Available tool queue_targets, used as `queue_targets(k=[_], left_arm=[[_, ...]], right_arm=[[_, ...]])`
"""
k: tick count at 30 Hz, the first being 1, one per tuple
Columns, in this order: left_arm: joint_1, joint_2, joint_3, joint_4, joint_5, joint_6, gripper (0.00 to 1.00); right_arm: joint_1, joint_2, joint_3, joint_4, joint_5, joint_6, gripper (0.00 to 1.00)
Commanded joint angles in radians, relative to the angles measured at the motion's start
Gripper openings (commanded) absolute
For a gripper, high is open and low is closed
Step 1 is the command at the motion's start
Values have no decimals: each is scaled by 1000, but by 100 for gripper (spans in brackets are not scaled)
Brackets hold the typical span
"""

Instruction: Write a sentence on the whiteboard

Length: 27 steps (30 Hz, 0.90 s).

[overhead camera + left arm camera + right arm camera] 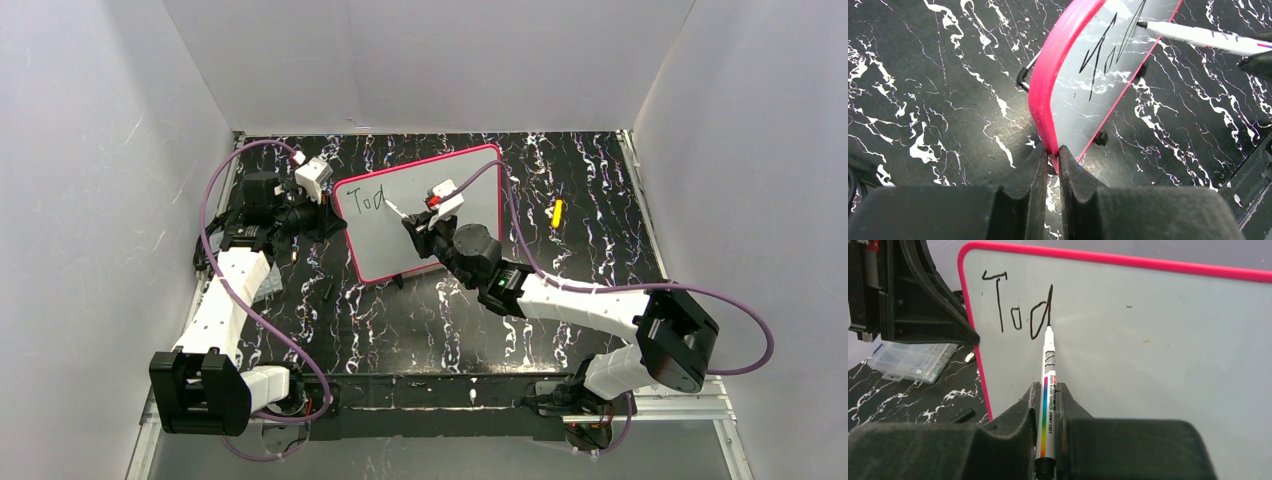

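Note:
The whiteboard [440,225], grey-white with a pink-red frame, stands tilted at the back middle of the table. Black letters "Tod" [367,199] are written at its upper left, the start of the sentence [1020,310]. My left gripper [1054,152] is shut on the whiteboard's pink frame [1045,95] at its left edge [335,215]. A white marker [1048,390] with a rainbow stripe is clamped in my shut right gripper [1048,388]. The marker's tip [1049,328] touches the board at the foot of the "d". From the left wrist the marker [1198,36] enters at the upper right.
A yellow object [557,212] lies on the black marbled table [560,170] right of the board. A clear plastic box [910,361] sits left of the board, and a small black piece [328,290] lies near its lower left corner. White walls enclose three sides.

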State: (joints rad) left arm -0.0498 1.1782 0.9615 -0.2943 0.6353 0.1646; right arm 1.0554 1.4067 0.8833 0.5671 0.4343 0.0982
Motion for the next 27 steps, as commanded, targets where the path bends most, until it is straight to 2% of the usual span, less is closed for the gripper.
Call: queue_targets(k=[1,17,27], left_arm=[[-6,-24,-6,-42,12,19,0],[-6,-25,-9,-42,7,17,0],[-5,-26,-9,-42,5,18,0]], right_arm=[[-6,-7,-22,-9,17,21,1],[-6,-120,-29,7,20,13,1],[-15,-75,6,24,19,-11,1]])
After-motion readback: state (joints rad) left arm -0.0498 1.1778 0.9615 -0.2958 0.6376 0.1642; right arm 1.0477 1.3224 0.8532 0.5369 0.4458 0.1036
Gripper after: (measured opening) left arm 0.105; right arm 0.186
